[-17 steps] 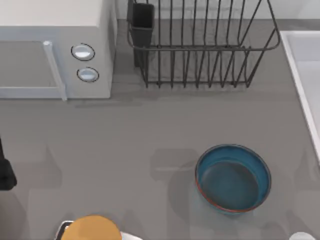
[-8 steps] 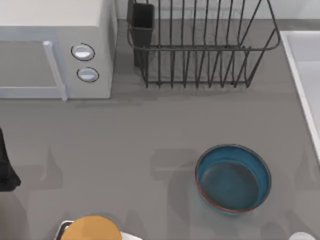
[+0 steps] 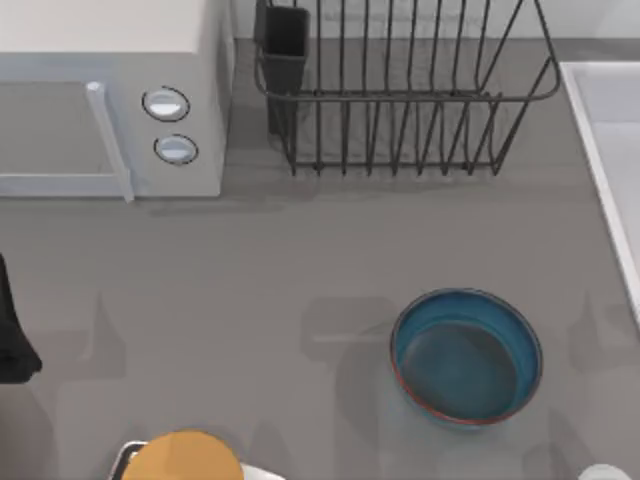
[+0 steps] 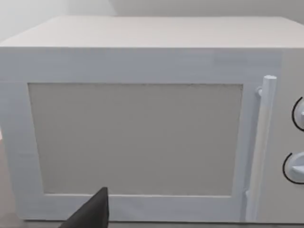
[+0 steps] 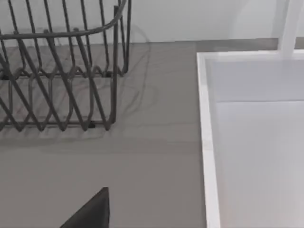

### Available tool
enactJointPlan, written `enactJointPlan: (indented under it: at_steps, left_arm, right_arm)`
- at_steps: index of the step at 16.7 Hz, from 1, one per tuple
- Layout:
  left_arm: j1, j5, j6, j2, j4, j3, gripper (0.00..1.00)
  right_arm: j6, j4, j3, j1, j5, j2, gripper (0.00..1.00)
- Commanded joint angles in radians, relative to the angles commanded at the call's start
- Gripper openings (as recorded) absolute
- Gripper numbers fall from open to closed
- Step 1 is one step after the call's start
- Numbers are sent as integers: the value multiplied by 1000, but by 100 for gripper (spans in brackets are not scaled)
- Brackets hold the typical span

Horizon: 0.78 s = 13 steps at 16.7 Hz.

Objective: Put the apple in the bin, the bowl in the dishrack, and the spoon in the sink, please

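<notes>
Bowl [image 3: 466,357] sits upright on the grey table [image 3: 250,290], toward the right side, well apart from the dishrack [image 3: 405,90] at the far edge. Dishrack top and sink [image 3: 610,150] are cut off by the frame. An orange-yellow round thing [image 3: 183,460] is cut off at the near edge. Left arm [image 3: 12,335] shows as a dark part at the left edge, facing the microwave [image 4: 142,123]. Right wrist view faces the dishrack corner and sink rim. Whether either pair of jaws is open or closed cannot be told.
</notes>
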Motion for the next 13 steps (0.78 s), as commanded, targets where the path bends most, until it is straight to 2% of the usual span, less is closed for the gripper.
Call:
enactJointPlan:
  at_steps: [13]
  left_arm:
    - [0,0,0,0,0,0,100]
  right_arm:
    - [310,-744,803,293,3,1051,100]
